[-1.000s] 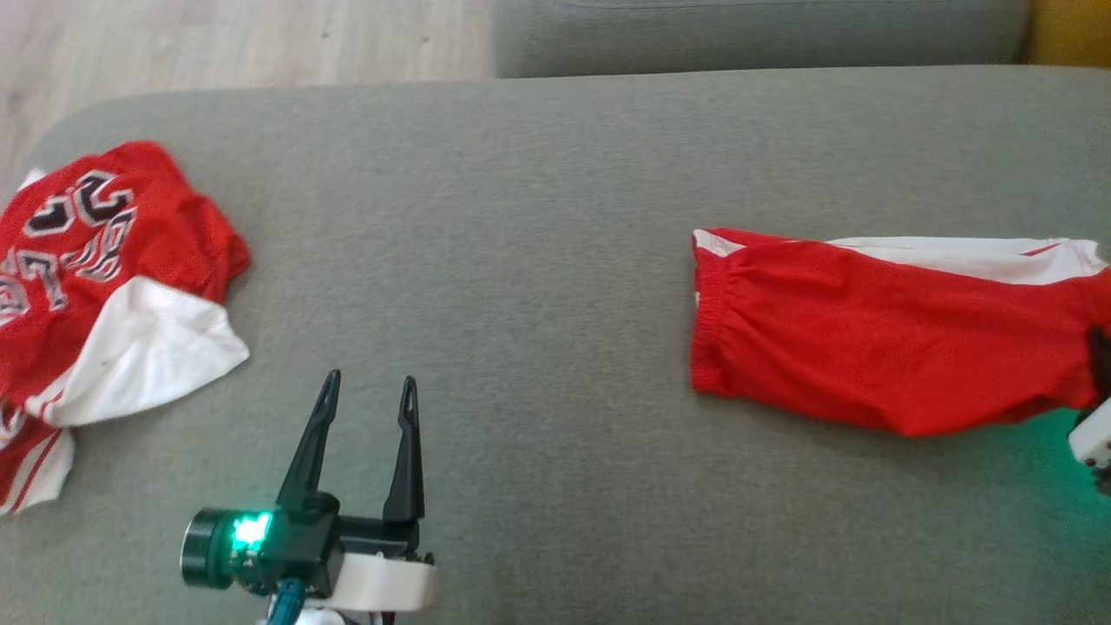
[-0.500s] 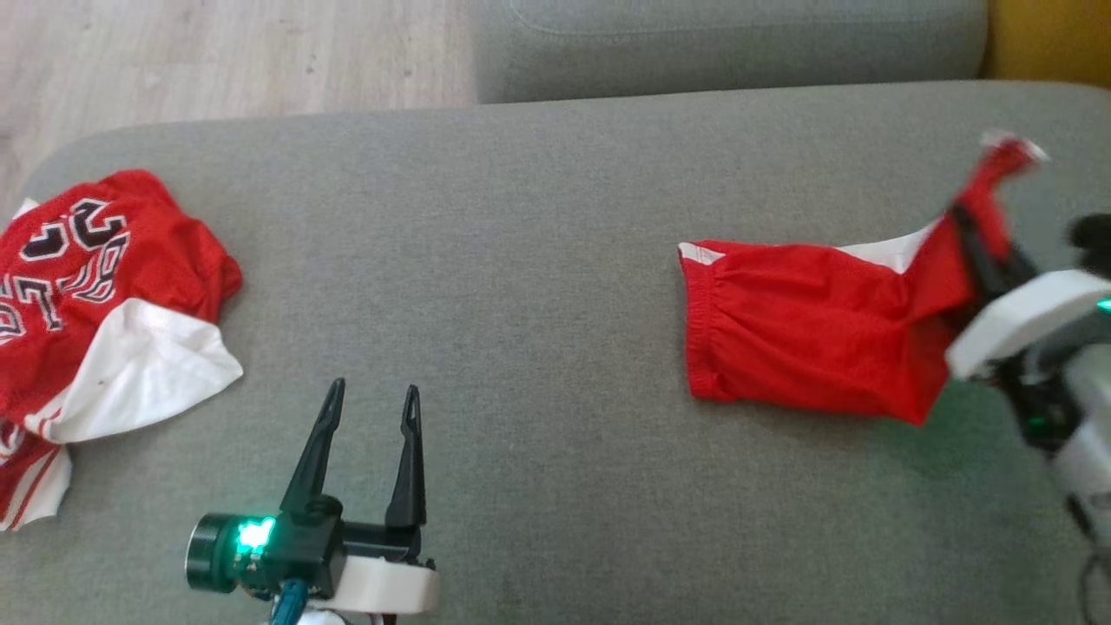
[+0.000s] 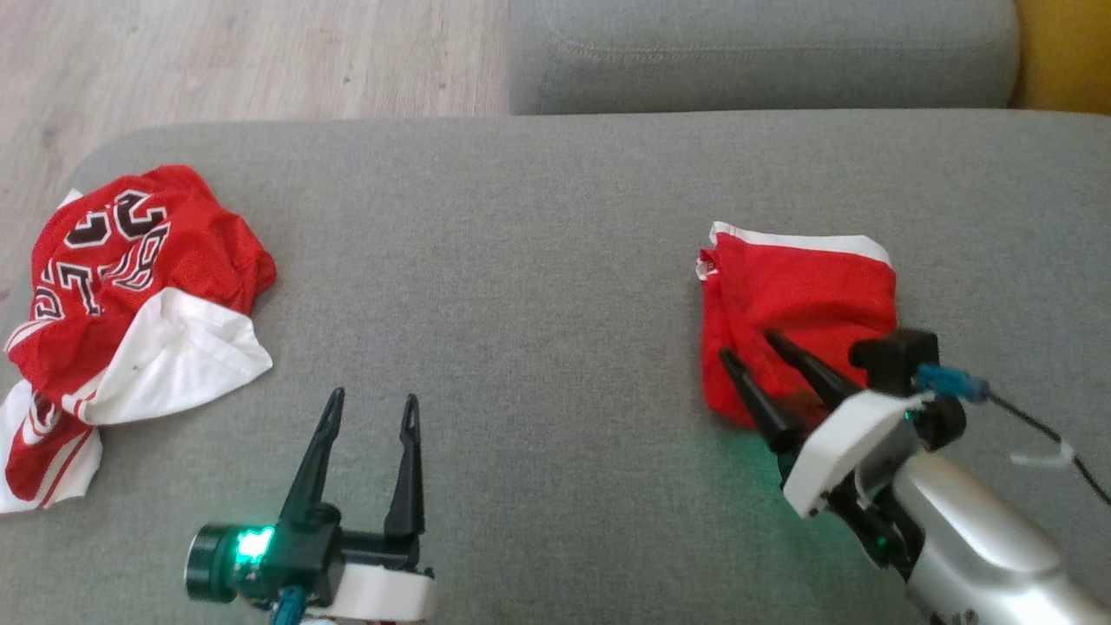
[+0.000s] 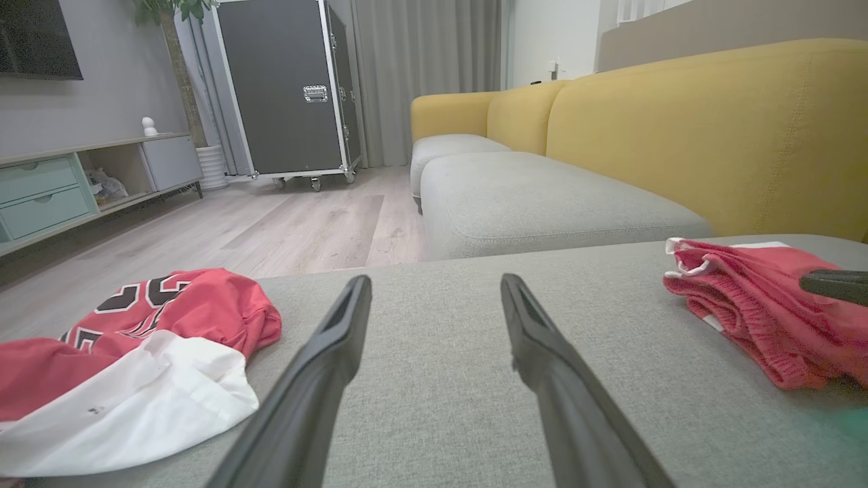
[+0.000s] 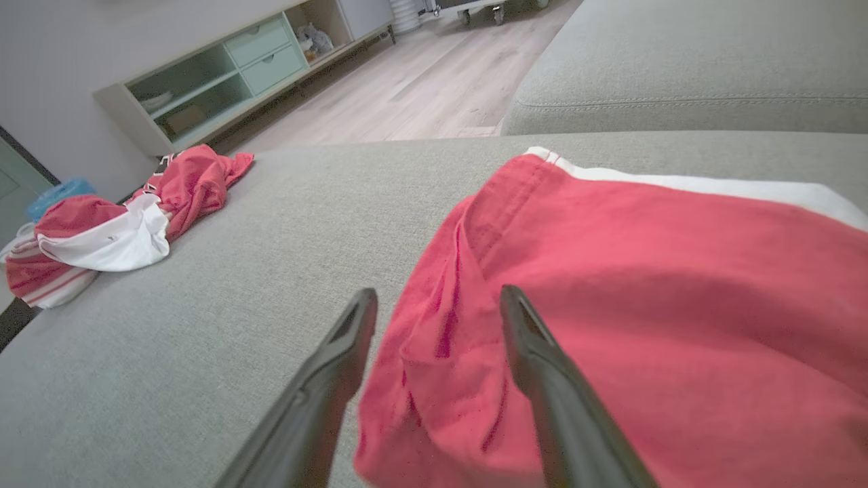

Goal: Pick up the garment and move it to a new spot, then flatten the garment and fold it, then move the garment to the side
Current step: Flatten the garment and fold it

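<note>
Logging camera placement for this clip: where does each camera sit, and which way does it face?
Head view: on the head, looking down at the grey seat; left tool lower left, right tool at the red shorts.
Left wrist view: low above the seat, facing the wooden floor and black case; own fingers in front.
Right wrist view: close above the shorts, looking along its own fingers.
Shared: every view shows the shorts and the jersey.

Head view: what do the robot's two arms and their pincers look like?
The left pincer and right pincer each have two long, tapering black fingers on a black base with a white housing. A green light glows on the left wrist's round black cap. The right forearm is silver, with a blue plug and a thin black cable.
</note>
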Motion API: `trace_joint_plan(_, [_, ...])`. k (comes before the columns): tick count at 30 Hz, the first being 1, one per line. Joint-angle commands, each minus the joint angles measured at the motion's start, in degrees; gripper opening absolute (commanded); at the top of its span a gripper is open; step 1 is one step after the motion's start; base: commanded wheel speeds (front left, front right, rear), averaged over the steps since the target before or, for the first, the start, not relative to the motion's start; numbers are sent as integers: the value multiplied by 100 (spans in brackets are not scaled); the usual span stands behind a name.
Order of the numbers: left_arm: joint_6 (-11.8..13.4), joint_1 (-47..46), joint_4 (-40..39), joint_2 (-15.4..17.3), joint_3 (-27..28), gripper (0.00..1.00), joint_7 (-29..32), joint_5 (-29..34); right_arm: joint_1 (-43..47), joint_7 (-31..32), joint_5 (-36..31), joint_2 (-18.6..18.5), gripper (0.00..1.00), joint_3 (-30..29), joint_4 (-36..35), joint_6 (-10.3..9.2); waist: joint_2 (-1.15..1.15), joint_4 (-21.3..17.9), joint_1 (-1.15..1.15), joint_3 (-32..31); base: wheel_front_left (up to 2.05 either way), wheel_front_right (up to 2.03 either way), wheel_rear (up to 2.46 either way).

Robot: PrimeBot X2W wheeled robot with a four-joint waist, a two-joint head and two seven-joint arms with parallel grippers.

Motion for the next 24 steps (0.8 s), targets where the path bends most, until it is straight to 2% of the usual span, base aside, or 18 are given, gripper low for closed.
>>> trace_joint_plan(1, [8,-27,-208,-25,268,100,-28,4,12,-202,-44,-5,100,-76,-233,-4,0,-16,0,-60,0,0,0])
trace_joint_plan(7, [106,244,-285,-58,426,100,-28,-99,563,-880,-550,-133,100,-712,-484,-4,0,-154,0,-395,0,0,0])
trace_joint_plan(11, [193,506,-419,-81,570,100,-28,-179,1100,-988,-1150,-101,100,-1531,-888,-4,0,-282,0,-566,0,0,0])
trace_joint_plan(15, [221,739,-577,-90,687,100,-28,-138,1892,-994,-1966,212,100,-2517,-1379,-4,0,-337,0,-683,0,0,0])
trace_joint_plan(18, [213,887,-668,-89,738,100,-28,-42,2363,-995,-2286,494,100,-2863,-1571,-4,0,-325,0,-727,0,0,0])
trace_joint_plan(19, [208,928,-682,-91,746,100,-28,-15,2477,-996,-2352,539,93,-2872,-1573,-4,0,-305,0,-739,0,0,0])
trace_joint_plan(20, [201,959,-694,-94,749,100,-28,1,2555,-996,-2401,565,32,-2868,-1564,-4,0,-282,0,-750,0,0,0])
trace_joint_plan(21, [190,979,-704,-98,743,100,-28,16,2605,-996,-2424,592,0,-2887,-1541,-4,0,-251,0,-757,0,0,0])
trace_joint_plan(24, [167,1002,-735,-111,692,100,-28,70,2593,-996,-2419,632,0,-2901,-1356,-4,0,-114,0,-758,0,0,0])
